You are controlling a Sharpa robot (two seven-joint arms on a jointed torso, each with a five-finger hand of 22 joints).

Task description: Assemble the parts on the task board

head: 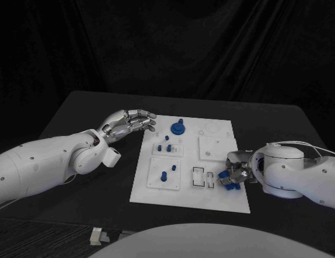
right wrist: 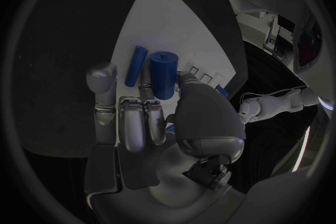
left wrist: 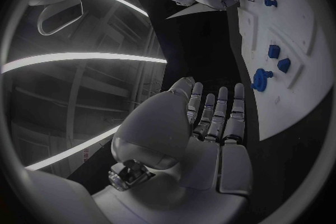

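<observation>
blue parts sit across your white task board, and your right hand pinches a blue cylinder over the board's near right corner, probably to seat it. your left hand hovers empty with fingers apart beside the board's far left edge, clear of the work.

Count: one white task board on the counter. Two hands: left hand, right hand. Blue parts: one round part at the board's far end, two cylinders at the right hand, several small pegs mid-board, too small to count exactly.
</observation>
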